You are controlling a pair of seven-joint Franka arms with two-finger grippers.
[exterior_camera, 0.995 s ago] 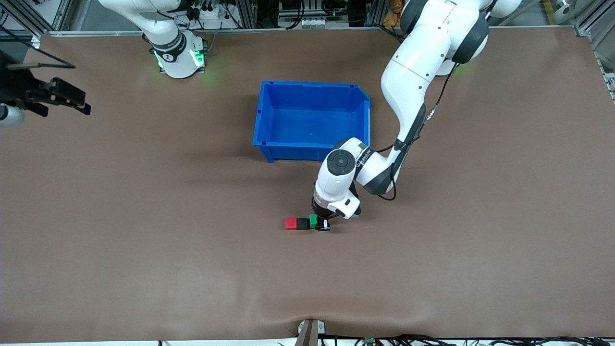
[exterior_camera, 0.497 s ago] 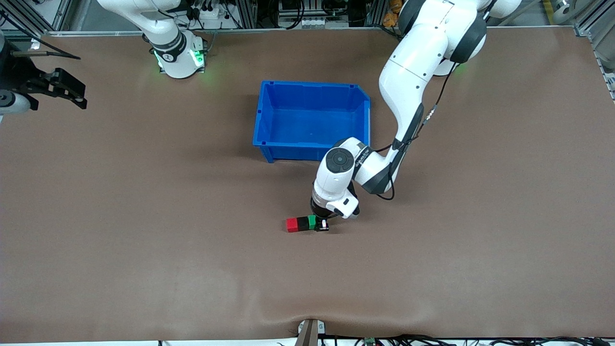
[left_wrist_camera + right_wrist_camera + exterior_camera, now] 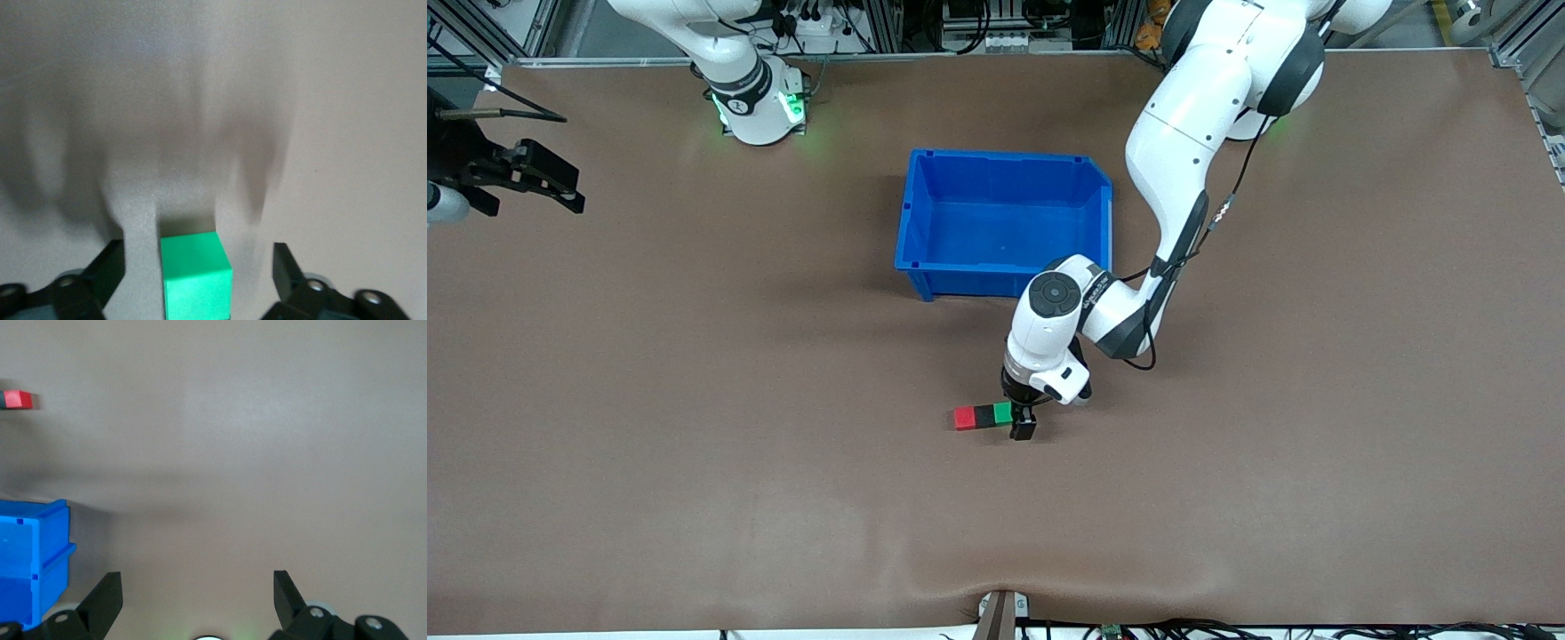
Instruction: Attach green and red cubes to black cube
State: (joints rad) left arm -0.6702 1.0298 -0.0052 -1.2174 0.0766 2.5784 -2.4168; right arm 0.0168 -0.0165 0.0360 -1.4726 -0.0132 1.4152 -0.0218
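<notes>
Brown matte table (image 3: 694,400), blue bin (image 3: 925,191), metal framing (image 3: 925,22).

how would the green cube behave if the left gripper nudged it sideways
The green cube looks rigid and flat-faced, so it would likely slide, not roll. It touches the black cube, which touches the red cube, so the row probably shifts together. The left gripper fingers stand open around it.

Probably a robotics lab (cables, aluminium framing): two Franka arms at a brown table (image 3: 694,498).
</notes>
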